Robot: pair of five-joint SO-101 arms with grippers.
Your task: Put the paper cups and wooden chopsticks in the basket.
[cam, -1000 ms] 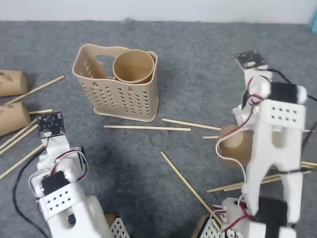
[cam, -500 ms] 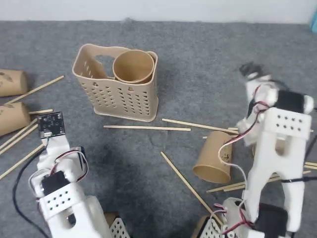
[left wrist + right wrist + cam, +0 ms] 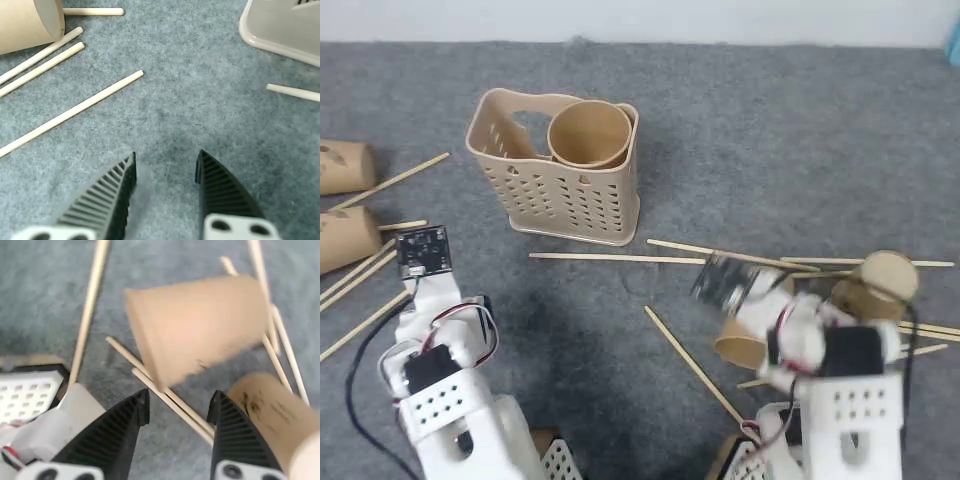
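Note:
The beige basket (image 3: 555,185) stands at the back left with one paper cup (image 3: 590,133) upright inside it. My right gripper (image 3: 180,401) is open, low over the carpet, with a paper cup (image 3: 200,325) lying on its side just beyond the fingertips and a second cup (image 3: 270,410) beside one finger. From above, these two cups (image 3: 743,343) (image 3: 876,285) flank the right arm (image 3: 825,350). My left gripper (image 3: 165,161) is open over bare carpet, with wooden chopsticks (image 3: 70,112) ahead of it and a cup (image 3: 30,22) farther off.
Two more cups (image 3: 345,165) (image 3: 345,238) lie at the left edge among chopsticks (image 3: 360,270). Long chopsticks (image 3: 617,258) (image 3: 695,365) lie across the middle carpet, and several more (image 3: 920,335) lie to the right. The left arm (image 3: 435,360) stands at the front left.
The right arm has dropped low and swung back toward the front middle. The cup under it tipped over and shifted left, and a second cup has come into sight on its right. The left arm kept still.

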